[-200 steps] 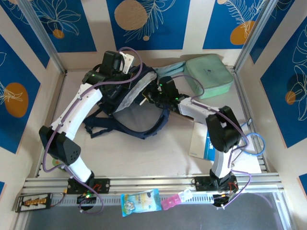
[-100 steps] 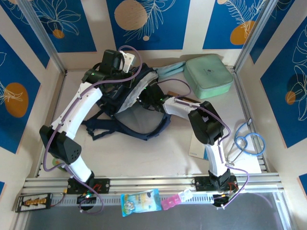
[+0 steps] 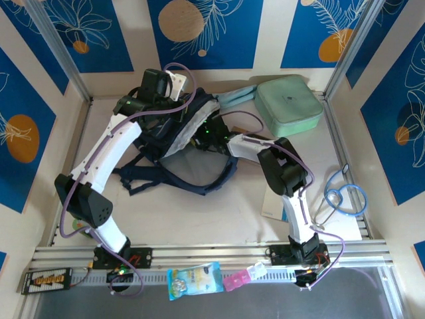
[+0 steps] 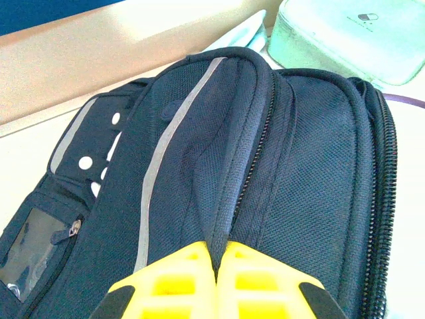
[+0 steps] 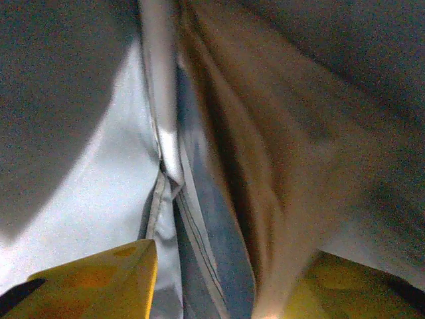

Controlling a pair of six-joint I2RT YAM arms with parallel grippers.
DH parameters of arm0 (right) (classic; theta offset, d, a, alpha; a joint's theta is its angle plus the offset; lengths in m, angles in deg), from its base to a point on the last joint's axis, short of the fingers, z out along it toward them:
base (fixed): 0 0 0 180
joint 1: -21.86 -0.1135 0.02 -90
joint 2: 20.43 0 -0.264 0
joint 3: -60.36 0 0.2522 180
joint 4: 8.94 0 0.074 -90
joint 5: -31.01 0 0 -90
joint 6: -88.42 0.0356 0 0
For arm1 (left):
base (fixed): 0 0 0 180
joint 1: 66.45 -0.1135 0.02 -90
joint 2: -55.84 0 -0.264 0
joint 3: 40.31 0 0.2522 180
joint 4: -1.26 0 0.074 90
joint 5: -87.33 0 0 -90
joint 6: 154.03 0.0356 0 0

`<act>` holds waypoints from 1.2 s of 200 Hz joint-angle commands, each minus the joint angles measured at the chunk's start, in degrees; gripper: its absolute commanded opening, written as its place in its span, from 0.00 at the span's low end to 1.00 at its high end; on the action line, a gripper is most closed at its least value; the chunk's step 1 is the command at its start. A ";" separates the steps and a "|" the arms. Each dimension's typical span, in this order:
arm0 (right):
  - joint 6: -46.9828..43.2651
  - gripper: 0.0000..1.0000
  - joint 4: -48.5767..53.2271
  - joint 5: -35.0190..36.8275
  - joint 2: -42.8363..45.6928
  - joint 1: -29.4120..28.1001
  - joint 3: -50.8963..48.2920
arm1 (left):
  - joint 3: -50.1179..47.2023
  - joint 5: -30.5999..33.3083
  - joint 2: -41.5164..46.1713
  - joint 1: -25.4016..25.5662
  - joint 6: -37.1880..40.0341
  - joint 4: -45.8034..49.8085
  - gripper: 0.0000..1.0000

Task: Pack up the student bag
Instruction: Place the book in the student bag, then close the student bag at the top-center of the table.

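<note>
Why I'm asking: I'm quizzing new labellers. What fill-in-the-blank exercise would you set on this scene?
1. The left gripper pinches a fold of the navy backpack, its jaws ___.
2. The right gripper, jaws apart, reaches ___ the backpack.
3. The square zip case by the back wall is ___.
Missing words: shut; inside; green.

white arms [image 3: 109, 149] with black joints [image 3: 285, 169], looping purple cables [image 3: 178, 66], yellow ribbed jaws

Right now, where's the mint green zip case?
In the top external view the mint green zip case lies by the back wall, just right of the student bag; the left wrist view has it top right, behind the bag.
</note>
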 commanded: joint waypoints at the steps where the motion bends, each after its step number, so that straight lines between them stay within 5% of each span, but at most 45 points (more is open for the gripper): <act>1: -2.07 0.58 -0.13 -5.42 8.41 1.06 -3.21 | 1.73 -0.25 1.81 0.13 -0.99 -6.24 0.00; 47: -9.86 0.60 4.90 -12.74 23.45 3.72 -15.85 | -1.68 2.70 1.79 -0.36 -0.10 -6.01 0.00; 106: -20.71 0.61 26.10 6.93 44.83 7.34 -29.82 | -16.52 4.20 8.03 -2.58 7.88 -7.68 0.00; 132: -24.08 0.65 29.82 7.18 44.90 12.22 -28.75 | -24.22 6.66 11.51 -2.90 10.76 -6.80 0.00; 163: -30.63 0.66 32.70 1.44 34.50 16.43 -19.15 | -30.91 11.61 14.29 -3.08 10.10 -6.28 0.00; 189: -33.03 0.67 36.80 0.18 22.87 17.49 -7.89 | -34.09 11.04 16.79 -3.39 7.33 -6.76 0.65; 240: -33.55 0.72 40.28 -0.35 4.69 17.31 10.58 | -40.36 4.72 23.12 -3.45 -5.62 -13.65 0.90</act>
